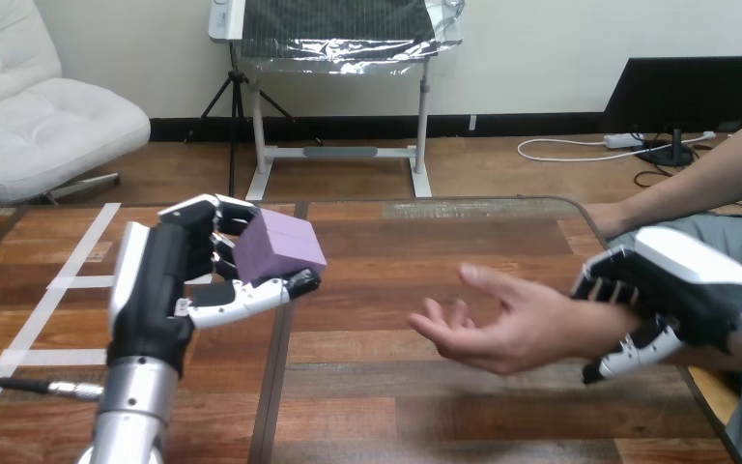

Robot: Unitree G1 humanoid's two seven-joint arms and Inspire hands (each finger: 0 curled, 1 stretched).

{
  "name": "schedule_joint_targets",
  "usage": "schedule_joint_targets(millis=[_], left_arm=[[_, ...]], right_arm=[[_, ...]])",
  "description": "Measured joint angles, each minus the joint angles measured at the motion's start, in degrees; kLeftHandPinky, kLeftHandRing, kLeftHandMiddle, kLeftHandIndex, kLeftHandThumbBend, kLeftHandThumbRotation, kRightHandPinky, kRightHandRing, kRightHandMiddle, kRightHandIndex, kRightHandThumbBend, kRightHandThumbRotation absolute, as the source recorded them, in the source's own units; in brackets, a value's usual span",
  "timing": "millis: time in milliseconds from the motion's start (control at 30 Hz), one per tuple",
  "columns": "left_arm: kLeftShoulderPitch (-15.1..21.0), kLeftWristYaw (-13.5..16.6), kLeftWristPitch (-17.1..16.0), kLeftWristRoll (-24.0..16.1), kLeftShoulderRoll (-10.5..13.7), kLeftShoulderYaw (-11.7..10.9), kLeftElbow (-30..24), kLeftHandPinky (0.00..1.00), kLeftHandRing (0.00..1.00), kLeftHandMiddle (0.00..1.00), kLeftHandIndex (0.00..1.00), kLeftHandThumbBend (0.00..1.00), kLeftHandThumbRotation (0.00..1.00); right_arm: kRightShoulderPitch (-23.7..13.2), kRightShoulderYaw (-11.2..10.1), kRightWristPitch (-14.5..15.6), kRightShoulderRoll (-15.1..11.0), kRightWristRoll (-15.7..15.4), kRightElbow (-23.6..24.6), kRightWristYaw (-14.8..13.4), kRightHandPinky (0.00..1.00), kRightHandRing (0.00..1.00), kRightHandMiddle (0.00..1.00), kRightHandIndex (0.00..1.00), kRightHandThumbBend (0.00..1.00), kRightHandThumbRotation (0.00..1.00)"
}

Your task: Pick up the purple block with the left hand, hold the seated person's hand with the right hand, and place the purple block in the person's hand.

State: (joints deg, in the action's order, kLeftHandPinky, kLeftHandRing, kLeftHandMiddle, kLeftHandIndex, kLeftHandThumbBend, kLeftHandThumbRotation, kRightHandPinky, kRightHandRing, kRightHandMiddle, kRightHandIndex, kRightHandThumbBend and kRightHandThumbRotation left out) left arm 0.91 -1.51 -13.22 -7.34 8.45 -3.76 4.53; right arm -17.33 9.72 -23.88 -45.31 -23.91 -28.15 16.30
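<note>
- Purple block sits in our left hand, pinched between the curled fingers above it and the thumb below, well to the left of the person's hand.
- We see the block held up above the wooden table, apart from the person's hand, with bare tabletop between the two.
- The person's hand hangs over the table palm up, its fingers loosely spread and pointing towards the block.
- Our right hand is just right of the person's hand, fingers over the wrist and thumb under it, closed round that wrist.
</note>
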Motion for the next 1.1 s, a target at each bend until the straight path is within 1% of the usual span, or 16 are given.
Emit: schedule_joint_targets(millis=[200, 467, 767, 1100], left_arm=[[2.37, 0.06, -0.46, -0.02, 0.01, 0.46, 4.21, 0.27, 0.34, 0.40, 0.45, 0.57, 0.00], [5.28, 0.20, -1.53, -0.16, 0.05, 0.69, 9.21, 0.27, 0.33, 0.39, 0.45, 0.57, 0.00], [8.49, 0.47, -2.09, -0.30, 0.10, 0.77, 14.08, 0.27, 0.33, 0.39, 0.46, 0.57, 0.00], [11.45, 0.58, -2.08, -0.22, 0.07, 0.95, 18.16, 0.27, 0.33, 0.40, 0.46, 0.57, 0.00]], right_arm=[[0.00, -0.88, 0.38, 0.10, 1.16, 2.73, 0.98, 0.43, 0.48, 0.53, 0.55, 0.82, 0.08], [0.00, -1.34, 0.66, 0.30, 1.72, 5.66, 1.42, 0.43, 0.48, 0.52, 0.55, 0.83, 0.08], [0.02, -1.54, 1.43, 0.50, 2.60, 7.69, 1.69, 0.43, 0.49, 0.53, 0.55, 0.84, 0.07], [0.02, -1.56, 2.62, 0.77, 3.25, 9.33, 1.93, 0.44, 0.49, 0.53, 0.55, 0.84, 0.05]])
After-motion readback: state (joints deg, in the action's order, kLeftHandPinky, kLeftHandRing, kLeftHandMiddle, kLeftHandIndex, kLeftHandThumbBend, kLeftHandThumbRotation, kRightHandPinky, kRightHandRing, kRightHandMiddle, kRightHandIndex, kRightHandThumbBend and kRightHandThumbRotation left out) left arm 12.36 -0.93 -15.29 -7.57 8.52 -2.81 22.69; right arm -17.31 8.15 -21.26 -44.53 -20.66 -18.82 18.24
